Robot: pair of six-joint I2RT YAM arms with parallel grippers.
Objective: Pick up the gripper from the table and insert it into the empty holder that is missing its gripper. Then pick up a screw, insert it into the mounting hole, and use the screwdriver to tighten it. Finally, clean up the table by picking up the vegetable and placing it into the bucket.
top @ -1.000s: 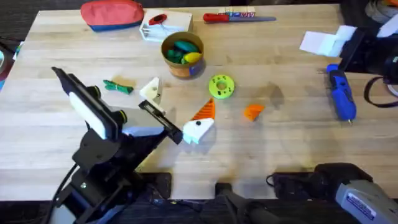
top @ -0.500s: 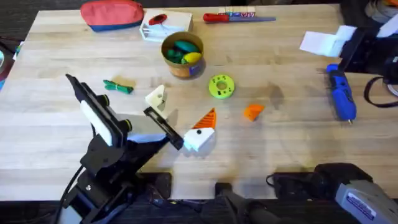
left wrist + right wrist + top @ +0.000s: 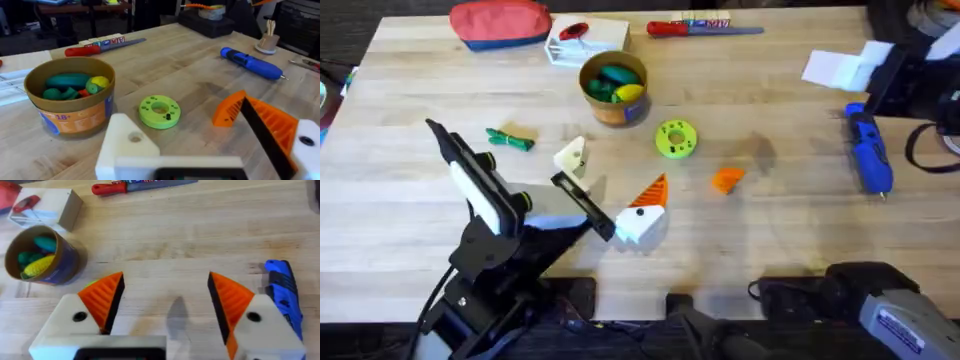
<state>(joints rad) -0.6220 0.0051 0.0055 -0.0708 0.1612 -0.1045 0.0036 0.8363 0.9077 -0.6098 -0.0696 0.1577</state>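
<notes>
The gripper, a small orange wedge [image 3: 726,179], lies loose on the table, right of my left gripper [image 3: 610,186]. In the left wrist view the wedge [image 3: 226,113] sits just beyond the orange-padded finger. My left gripper [image 3: 190,122] is open over the table; one finger is the all-white holder [image 3: 573,157] [image 3: 127,145], the other carries an orange pad [image 3: 650,190]. My right gripper [image 3: 165,305] is open and empty above the table. The blue screwdriver [image 3: 869,150] [image 3: 285,295] lies at the right. The dark green vegetable [image 3: 510,139] lies left of the bucket [image 3: 613,85] [image 3: 70,100].
A lime green ring [image 3: 676,139] lies between the bucket and the wedge. At the far edge are a red pouch [image 3: 500,22], a white box [image 3: 582,40] and a red-handled file [image 3: 700,28]. The white fingers of my right gripper are far right. The bucket holds toy vegetables.
My left arm shifted a little to the right and toward the near edge, then held still. Everything on the table stayed where it was.
</notes>
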